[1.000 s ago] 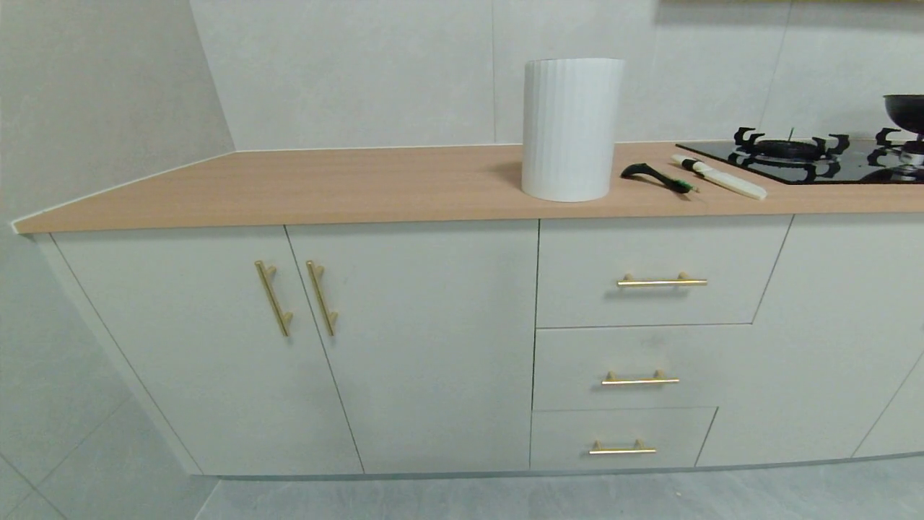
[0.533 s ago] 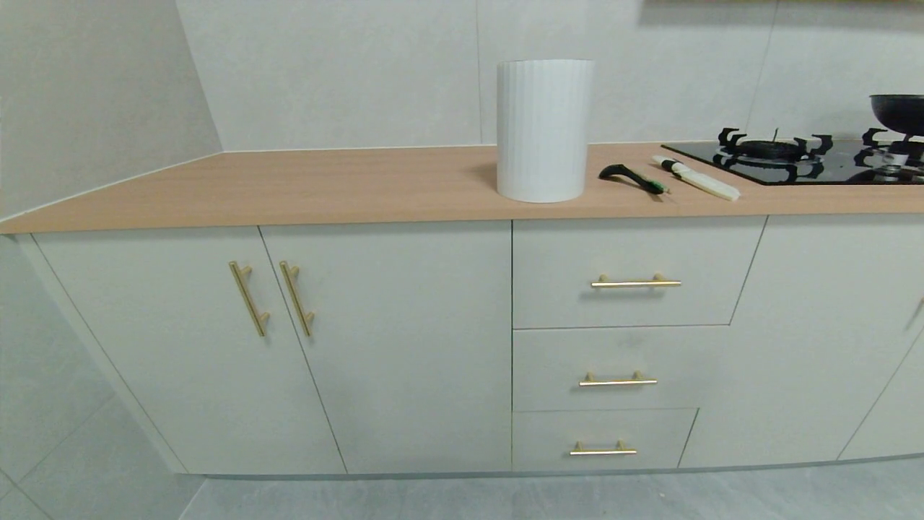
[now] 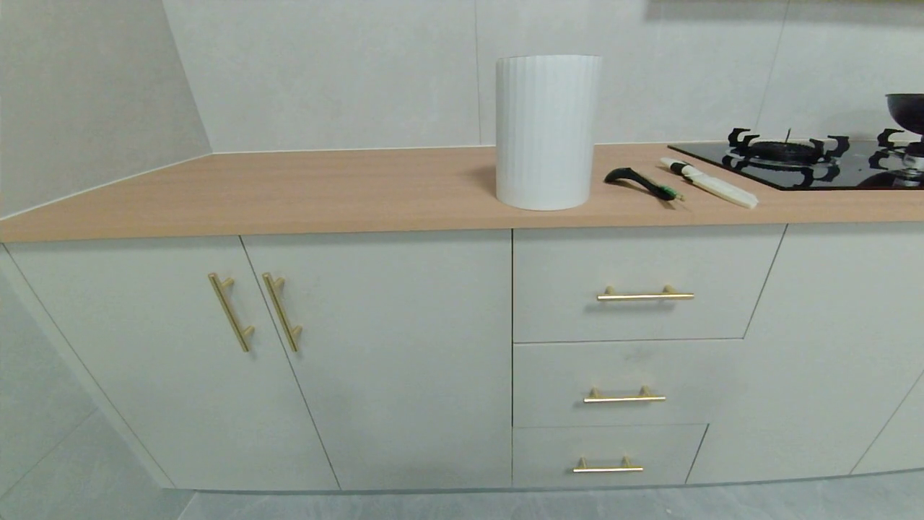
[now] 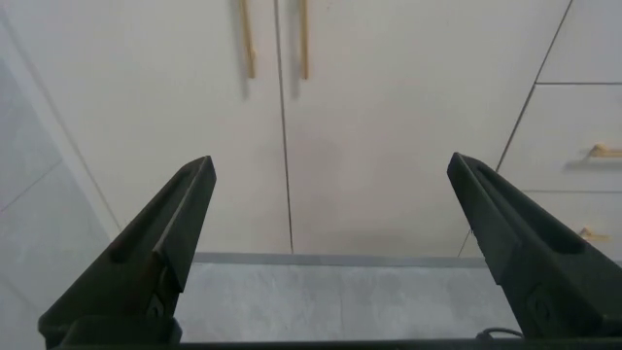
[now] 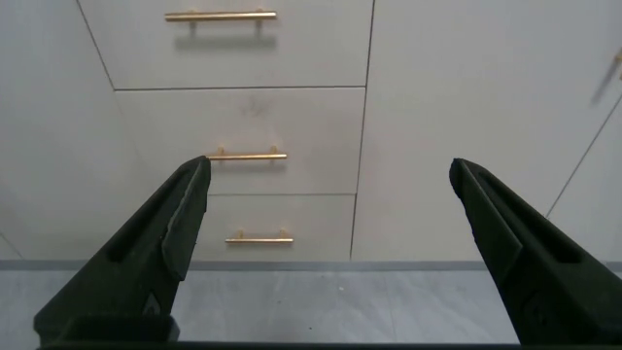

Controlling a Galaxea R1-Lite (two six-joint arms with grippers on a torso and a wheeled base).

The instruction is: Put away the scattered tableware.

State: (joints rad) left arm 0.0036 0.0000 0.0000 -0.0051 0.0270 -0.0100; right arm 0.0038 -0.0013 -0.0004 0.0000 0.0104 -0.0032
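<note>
The left gripper (image 4: 330,243) hangs low before the cabinet doors (image 4: 389,146). Its two dark fingers (image 4: 160,258) are spread wide with nothing between them. Beyond it are the doors' two upright gold handles (image 4: 303,39) and the grey floor (image 4: 330,301). The right gripper (image 5: 326,243) is also spread wide and empty. It faces the stack of three drawers (image 5: 243,117), each with a horizontal bar handle (image 5: 246,155).

Above the doors and drawers runs a wooden countertop (image 3: 325,191). A white ribbed container (image 3: 548,132) stands upright on it near the front edge, over the seam where doors meet drawers. Just to its right a black-handled utensil (image 3: 641,180) with a green tip lies flat. A pale knife (image 3: 711,183) lies just beside that, angled toward the front edge; whether the two touch cannot be told. Farther right sits a black glass hob (image 3: 808,170) with burner grates, and a dark pan (image 3: 908,112) rests at the view's edge. A pale tiled wall (image 3: 346,72) backs the counter and meets a side wall at the left corner.
</note>
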